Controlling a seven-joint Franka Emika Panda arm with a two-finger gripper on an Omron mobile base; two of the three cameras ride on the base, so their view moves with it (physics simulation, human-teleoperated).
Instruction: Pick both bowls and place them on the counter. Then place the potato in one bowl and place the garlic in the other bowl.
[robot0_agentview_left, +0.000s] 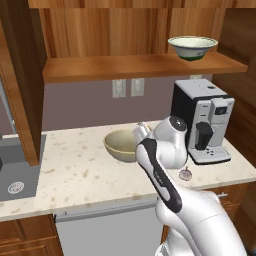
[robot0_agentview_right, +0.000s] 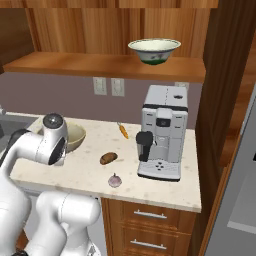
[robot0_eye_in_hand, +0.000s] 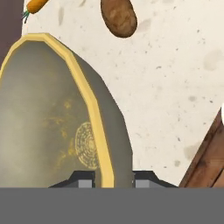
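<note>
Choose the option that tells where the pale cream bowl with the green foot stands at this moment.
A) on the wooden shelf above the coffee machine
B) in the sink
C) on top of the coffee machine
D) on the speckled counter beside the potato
A: the pale cream bowl sits on the wooden shelf, above the coffee machine, while the tan-olive bowl is down on the counter.

Counter (robot0_agentview_right: 90, 165) bears tan-olive bowl (robot0_agentview_left: 121, 145), potato (robot0_agentview_right: 108, 158), garlic (robot0_agentview_right: 115, 180), carrot (robot0_agentview_right: 123, 131), coffee machine (robot0_agentview_right: 162, 132) — shelf (robot0_agentview_right: 100, 65) bears cream bowl (robot0_agentview_right: 154, 51).
</note>
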